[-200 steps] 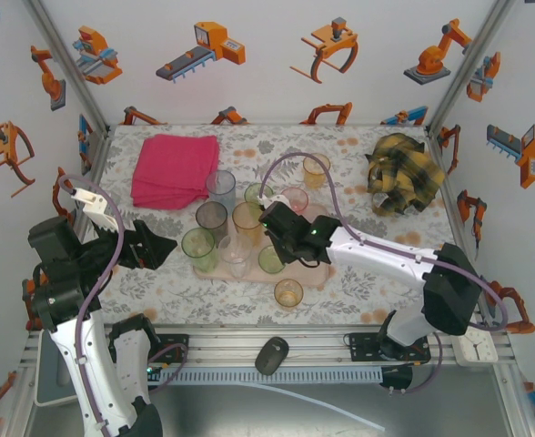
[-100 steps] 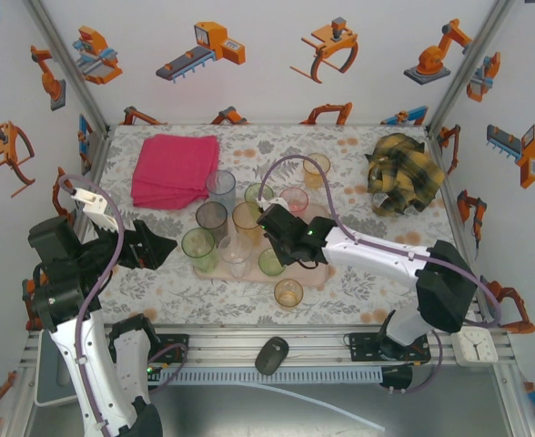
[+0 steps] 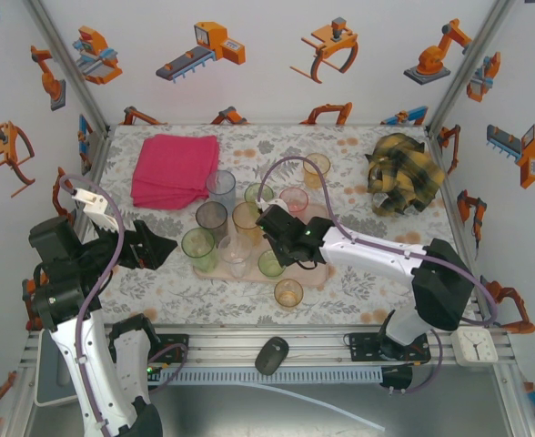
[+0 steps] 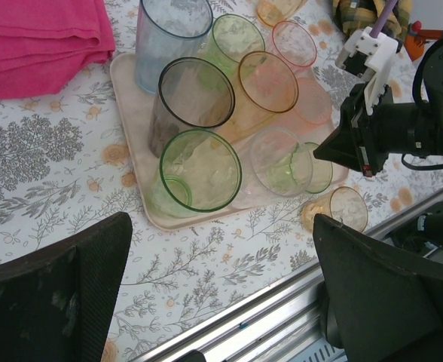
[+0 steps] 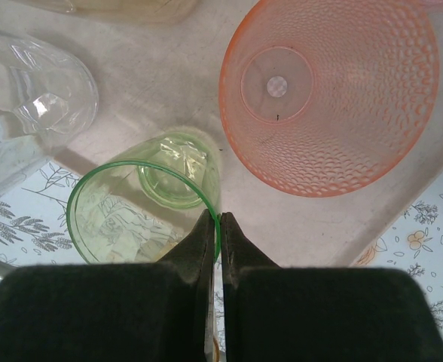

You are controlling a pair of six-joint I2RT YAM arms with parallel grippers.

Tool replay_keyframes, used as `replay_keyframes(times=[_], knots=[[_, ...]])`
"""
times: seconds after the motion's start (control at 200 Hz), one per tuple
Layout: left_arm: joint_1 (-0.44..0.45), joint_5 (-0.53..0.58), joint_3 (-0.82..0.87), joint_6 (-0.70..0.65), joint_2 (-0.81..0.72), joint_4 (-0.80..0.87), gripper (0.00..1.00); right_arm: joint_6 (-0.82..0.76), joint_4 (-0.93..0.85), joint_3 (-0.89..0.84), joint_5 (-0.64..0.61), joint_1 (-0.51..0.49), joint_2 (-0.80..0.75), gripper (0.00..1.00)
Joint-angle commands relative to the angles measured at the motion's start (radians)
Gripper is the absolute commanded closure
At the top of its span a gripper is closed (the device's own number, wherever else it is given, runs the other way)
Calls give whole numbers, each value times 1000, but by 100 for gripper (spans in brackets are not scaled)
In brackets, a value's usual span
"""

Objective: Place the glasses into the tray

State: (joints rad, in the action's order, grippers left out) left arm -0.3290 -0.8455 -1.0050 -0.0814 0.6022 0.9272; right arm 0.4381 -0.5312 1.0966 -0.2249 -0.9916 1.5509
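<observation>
**Right gripper (image 5: 220, 226) pinches a green glass (image 5: 108, 219) on the tray (image 4: 133, 113)**

The right gripper's fingers are pressed nearly together on the rim of the green glass. It stands upright on the pink tray among other glasses (image 4: 267, 79). The left gripper (image 3: 165, 248) hangs spread wide, left of the tray. One orange glass (image 3: 288, 292) stands on the table (image 3: 158, 282), just in front of the tray.

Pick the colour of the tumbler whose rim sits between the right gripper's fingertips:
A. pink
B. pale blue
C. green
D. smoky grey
C: in the right wrist view, the rim of the green tumbler passes between the almost closed fingertips of the right gripper.
</observation>
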Motion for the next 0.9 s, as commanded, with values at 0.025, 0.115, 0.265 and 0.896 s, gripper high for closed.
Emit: replay_keyframes(times=[0.025, 0.115, 0.265, 0.896], knots=[[-7, -6, 9, -6, -4, -19, 3, 23, 22, -14, 2, -7, 15, 92], [-7, -6, 9, -5, -5, -19, 3, 24, 23, -17, 2, -7, 15, 91], [-7, -7, 9, -5, -7, -19, 3, 24, 22, -18, 3, -6, 14, 91], [-7, -8, 8, -6, -8, -20, 3, 28, 16, -19, -15, -7, 16, 80]])
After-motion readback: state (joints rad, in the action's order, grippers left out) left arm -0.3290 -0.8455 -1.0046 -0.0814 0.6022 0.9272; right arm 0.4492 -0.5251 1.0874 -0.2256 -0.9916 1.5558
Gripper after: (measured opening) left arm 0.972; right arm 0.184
